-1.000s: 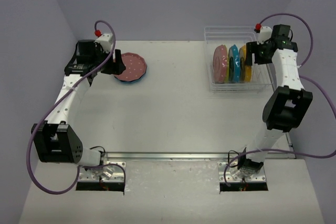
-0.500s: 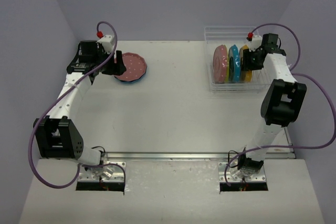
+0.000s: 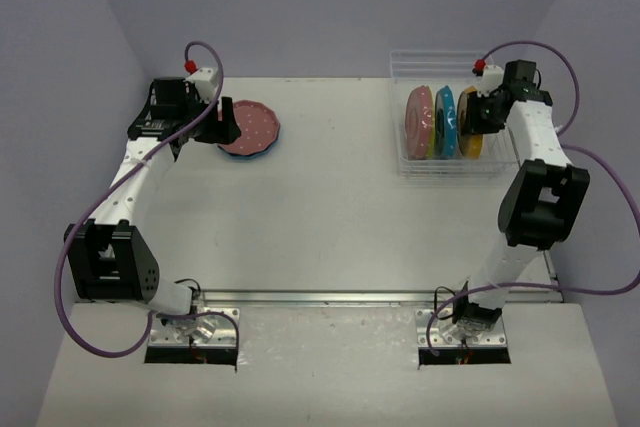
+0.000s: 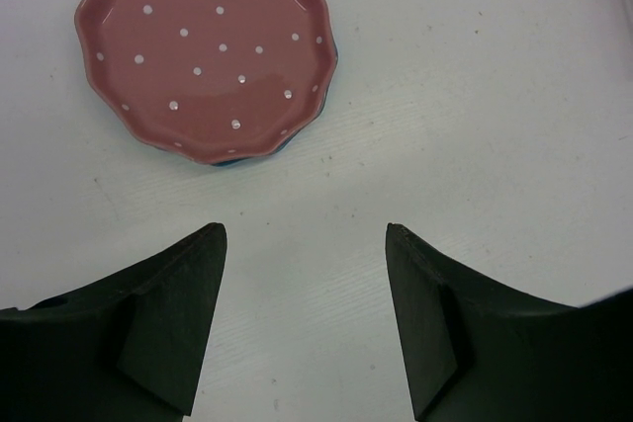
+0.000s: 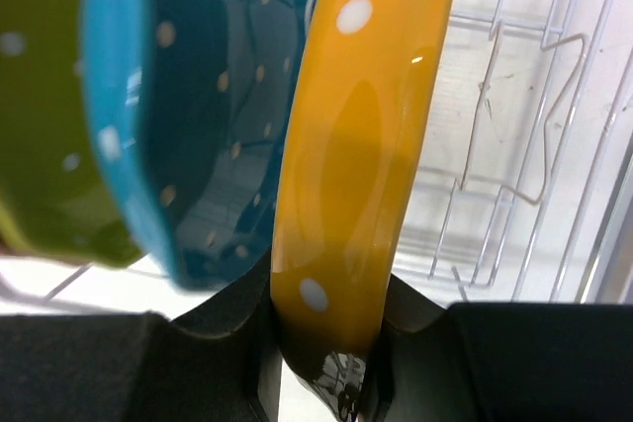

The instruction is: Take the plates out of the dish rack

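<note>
The clear dish rack (image 3: pixel 450 169) stands at the back right with plates upright in it: pink (image 3: pixel 419 119), blue (image 3: pixel 445 120) and orange-yellow (image 3: pixel 468 132). My right gripper (image 3: pixel 479 113) reaches into the rack. In the right wrist view it (image 5: pixel 326 343) is shut on the rim of the orange-yellow plate (image 5: pixel 366 126), with the blue plate (image 5: pixel 188 116) and a yellow-green plate (image 5: pixel 40 155) just to the left. At the back left a pink plate (image 4: pixel 208 46) lies flat on a blue one (image 4: pixel 232 159). My left gripper (image 4: pixel 305 244) hovers open and empty just short of them.
Thin rack wires (image 5: pixel 514 145) and empty slots lie to the right of the held plate. The rack's far wall (image 3: pixel 435 55) sits near the back wall. The stacked plates (image 3: pixel 249 128) lie near the table's left edge. Both arm bases are at the near edge.
My right gripper has moved a little left into the rack and closed on the orange-yellow plate's rim. The left arm shifted slightly and its jaws stayed open.
</note>
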